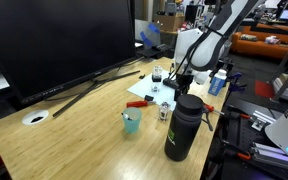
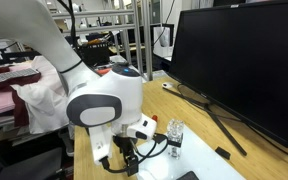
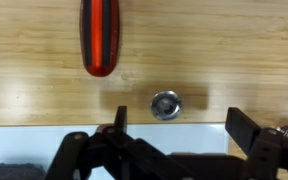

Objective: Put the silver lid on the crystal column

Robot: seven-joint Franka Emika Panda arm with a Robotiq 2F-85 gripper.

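- The step in hand looks to be the pick-up. The small, round, metallic silver lid (image 3: 167,103) lies flat on the light wooden tabletop (image 3: 244,50), untouched, just ahead of the gripper (image 3: 180,118) in the wrist view.
- The fingers (image 3: 119,118) are spread wide and hold nothing. The lid sits within the span between them but nearer the finger at the view's left, so a small sideways shift to centre it would let both pads meet it together.
- The lid is low and thin, so I judge the fingers must go down almost to the wood before closing. Closing too high would likely slip over the rim or flick the lid away.
- A long red-and-black plastic tool handle (image 3: 99,35) lies beyond the lid, apart from it. The edge of a flat white sheet (image 3: 24,145) runs just on the lid's near side. A straight vertical descent should clear both.
- The short, upright, clear glass-like crystal column (image 2: 174,133) appears to stand on the white sheet close beside the arm in an exterior view, so the carry should be short.
- For placing, keep the lid level, bring it directly over the column's top and lower it gently. The column looks narrow and light, and a sideways nudge could tip it.
- Whether the lid lies open side up or down is too small to tell, so check before placing.
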